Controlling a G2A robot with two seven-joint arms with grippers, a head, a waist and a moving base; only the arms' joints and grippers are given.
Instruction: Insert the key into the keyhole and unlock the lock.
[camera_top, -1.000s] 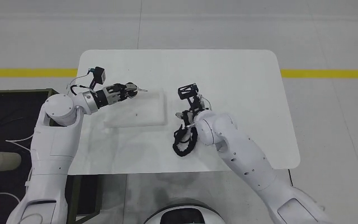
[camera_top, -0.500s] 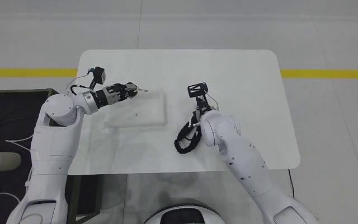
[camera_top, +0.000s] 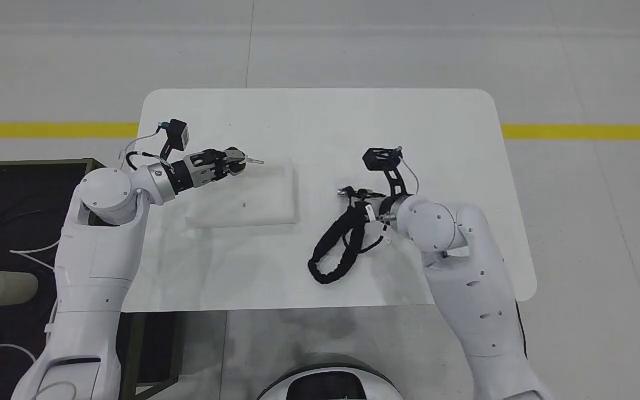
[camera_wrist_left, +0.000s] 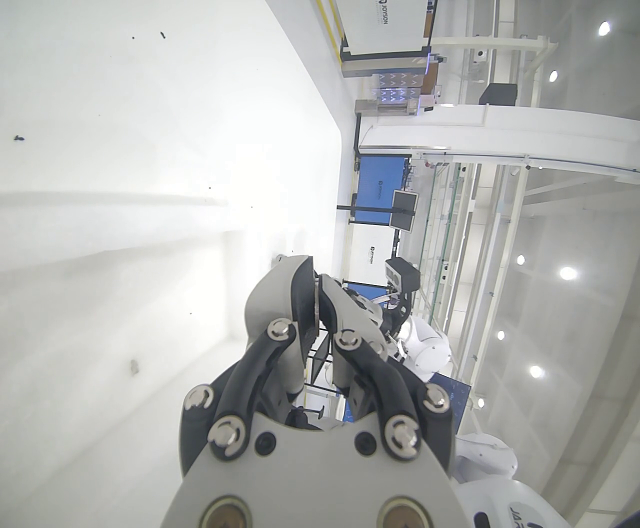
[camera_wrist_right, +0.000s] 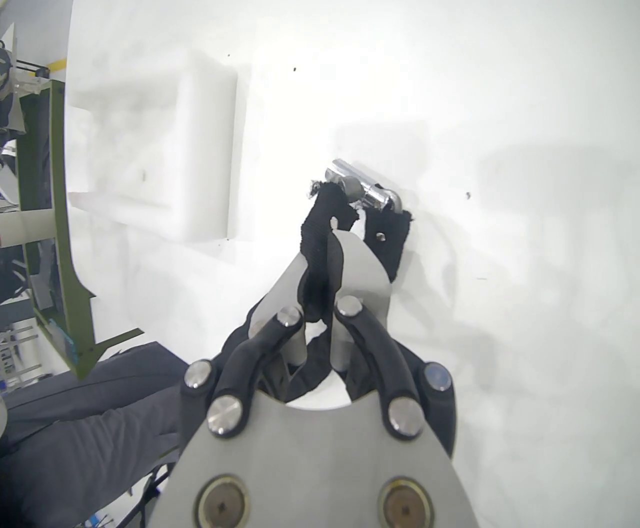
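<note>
Bright overhead light, washed-out glare on the white table (camera_wrist_left: 150, 100), soft shadows, fisheye-curved wrist-view edges.

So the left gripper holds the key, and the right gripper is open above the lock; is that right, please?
Not quite. The right gripper is not open above the lock: it is shut on the lock's black strap, as the right wrist view shows. The left gripper does hold the key.

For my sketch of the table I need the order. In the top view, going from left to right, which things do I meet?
In order: left gripper → key → lock. The white block and the right gripper overlap these, so I leave them out.
</note>
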